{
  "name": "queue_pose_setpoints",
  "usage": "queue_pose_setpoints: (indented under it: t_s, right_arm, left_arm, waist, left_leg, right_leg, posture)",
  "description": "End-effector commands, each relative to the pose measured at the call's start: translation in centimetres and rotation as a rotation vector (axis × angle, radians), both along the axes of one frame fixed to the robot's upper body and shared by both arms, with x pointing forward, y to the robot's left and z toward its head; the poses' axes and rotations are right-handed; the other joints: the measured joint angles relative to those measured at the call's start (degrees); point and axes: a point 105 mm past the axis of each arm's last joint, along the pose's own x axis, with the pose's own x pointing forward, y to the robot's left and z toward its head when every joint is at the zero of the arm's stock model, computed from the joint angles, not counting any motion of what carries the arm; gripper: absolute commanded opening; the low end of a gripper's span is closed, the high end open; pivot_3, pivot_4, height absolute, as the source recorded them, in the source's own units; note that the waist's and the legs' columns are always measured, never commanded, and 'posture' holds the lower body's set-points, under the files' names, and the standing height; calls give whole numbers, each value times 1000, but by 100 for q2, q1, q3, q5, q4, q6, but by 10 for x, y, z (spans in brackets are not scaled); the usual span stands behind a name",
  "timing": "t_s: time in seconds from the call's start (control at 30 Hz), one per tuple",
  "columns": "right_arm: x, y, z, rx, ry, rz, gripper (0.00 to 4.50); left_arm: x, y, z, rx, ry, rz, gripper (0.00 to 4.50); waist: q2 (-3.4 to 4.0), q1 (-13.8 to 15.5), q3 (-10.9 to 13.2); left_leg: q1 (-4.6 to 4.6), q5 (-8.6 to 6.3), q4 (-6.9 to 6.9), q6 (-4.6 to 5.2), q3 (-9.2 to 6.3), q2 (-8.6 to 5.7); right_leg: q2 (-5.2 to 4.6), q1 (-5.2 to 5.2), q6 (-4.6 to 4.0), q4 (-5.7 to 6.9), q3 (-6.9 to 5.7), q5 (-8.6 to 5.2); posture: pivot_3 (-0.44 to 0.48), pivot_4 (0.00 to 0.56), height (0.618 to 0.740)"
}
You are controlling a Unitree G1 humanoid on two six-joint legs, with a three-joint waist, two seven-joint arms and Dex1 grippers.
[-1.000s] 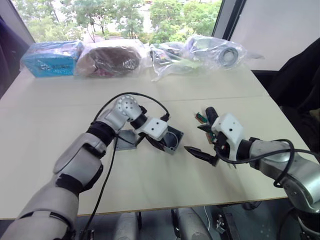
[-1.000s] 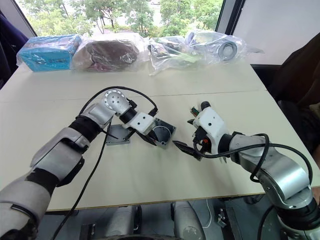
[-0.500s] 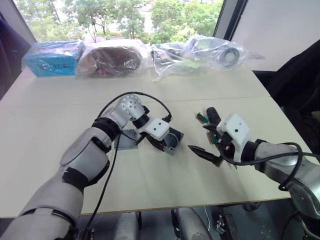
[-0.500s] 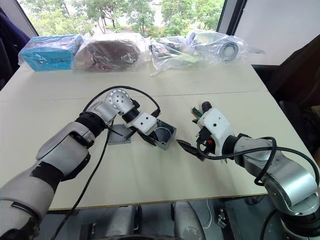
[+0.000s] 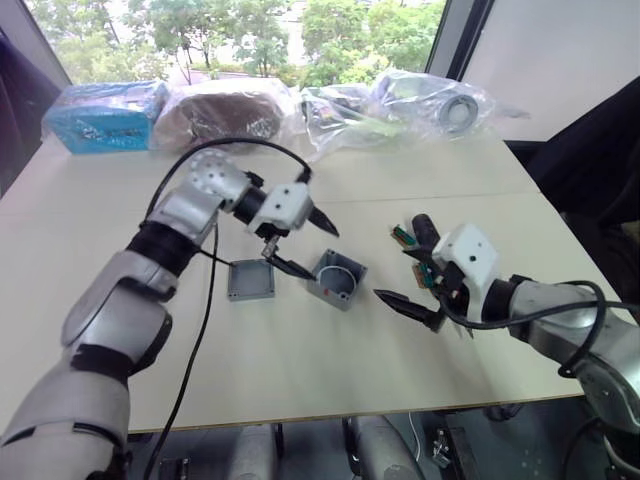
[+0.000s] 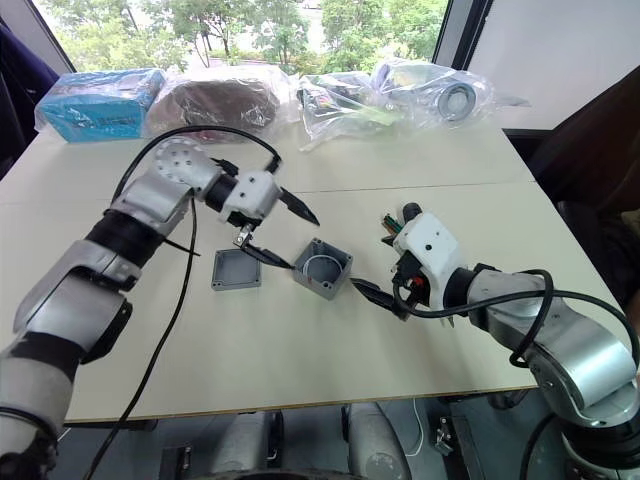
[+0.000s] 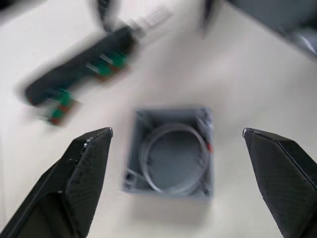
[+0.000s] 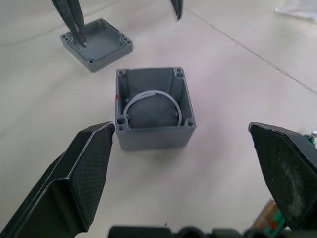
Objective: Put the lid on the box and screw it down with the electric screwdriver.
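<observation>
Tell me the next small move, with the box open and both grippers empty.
Probably swing the left gripper down over the lid and close on its edges. The lid lies flat on the table to the left of the box, apart from it, rim up. The left gripper hangs open well above the table, nearer the lid than the open right gripper is.

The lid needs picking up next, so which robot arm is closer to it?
Probably the left. Its open gripper hangs in the air near the lid; the right gripper sits beyond the box.
</observation>
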Motion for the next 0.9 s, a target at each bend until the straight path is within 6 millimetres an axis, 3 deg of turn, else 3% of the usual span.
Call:
queue_pose_setpoints:
  t_s: [0.03, 0.2, 0.37, 0.5, 0.63, 0.9]
  right_arm:
    - [5, -2, 17, -15, -61, 30, 4500]
    - [10, -5, 27, -36, -78, 81, 4500]
    - [14, -4, 32, -51, -87, 124, 4500]
    - [16, -2, 32, -58, -85, 153, 4500]
    - [18, 1, 32, -59, -84, 170, 4500]
    - [16, 2, 32, -64, -78, 181, 4500]
  left_arm:
    - [11, 22, 33, -254, -25, 312, 4441]
    - [19, 50, 31, -391, 33, 752, 4441]
    - [25, 93, 2, -399, 65, 1256, 4441]
    - [12, 114, -25, -388, 134, 1524, 4441]
    - [1, 115, -45, -366, 214, 1644, 4441]
    - [-12, 116, -60, -349, 299, 1771, 4441]
  waist:
    - [1, -12, 1]
    - [3, 10, 3]
    - [3, 25, 2]
    - [0, 11, 2]
    - [0, 10, 2]
    - [0, 9, 2]
  left_leg:
    - [0, 0, 0, 0, -1, 0]
    - [6, 0, 1, 0, -12, 6]
    - [8, 0, 6, -1, -25, 0]
    - [15, 0, 6, -1, -26, -2]
    - [23, 1, 6, -1, -26, -4]
    - [37, 3, 6, -5, -26, -7]
  right_leg:
    - [0, 0, 2, 0, -1, 1]
    - [1, -1, 12, 18, -14, 2]
    - [-2, 4, 16, 31, -28, -2]
    - [-1, 8, 16, 39, -28, -2]
    - [-3, 8, 16, 52, -28, -2]
    - [-2, 18, 14, 53, -26, -3]
  posture:
    - [0, 150, 740]
    - [0, 150, 740]
    - [0, 150, 740]
    - [0, 150, 740]
    - [0, 150, 740]
    - [0, 150, 740]
